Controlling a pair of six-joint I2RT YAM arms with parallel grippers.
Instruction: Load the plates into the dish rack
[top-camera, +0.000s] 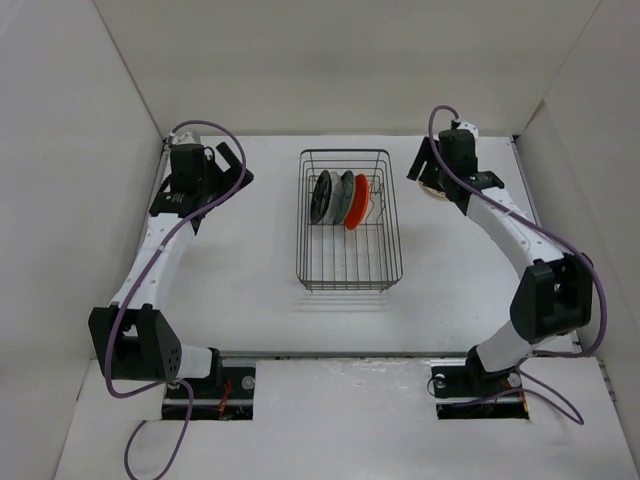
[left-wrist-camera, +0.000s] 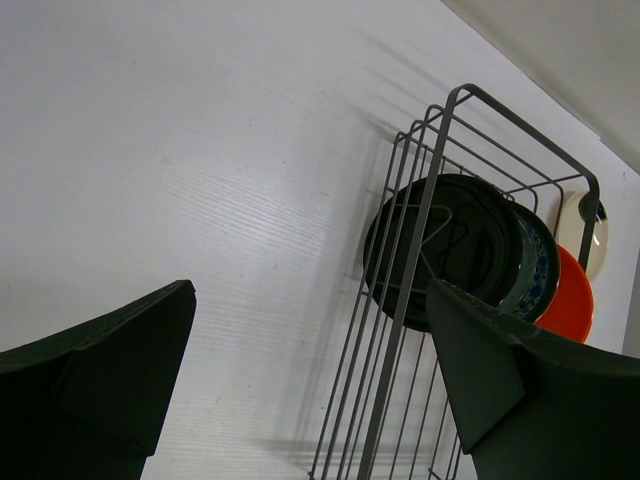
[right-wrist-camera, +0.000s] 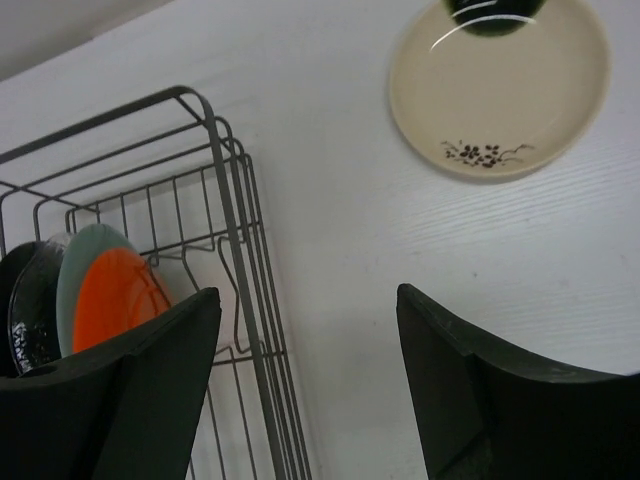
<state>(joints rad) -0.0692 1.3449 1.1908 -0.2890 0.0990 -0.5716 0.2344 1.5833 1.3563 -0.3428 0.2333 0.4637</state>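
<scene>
The dark wire dish rack (top-camera: 392, 262) stands mid-table. Black (top-camera: 321, 197), pale grey (top-camera: 334, 196), teal (top-camera: 346, 199) and orange (top-camera: 358, 203) plates stand upright in its far half. The cream plate with a dark floral mark (right-wrist-camera: 500, 90) lies flat on the table right of the rack, partly under my right arm in the top view (top-camera: 436, 191). My right gripper (right-wrist-camera: 308, 300) is open and empty, hanging between the rack and the cream plate. My left gripper (left-wrist-camera: 310, 300) is open and empty, left of the rack (left-wrist-camera: 440, 150), with the black plate (left-wrist-camera: 470, 240) showing through the wires.
White walls close in the table on the left, back and right. Purple cables loop off both arms. The rack's near half holds only bare divider prongs (top-camera: 350, 265).
</scene>
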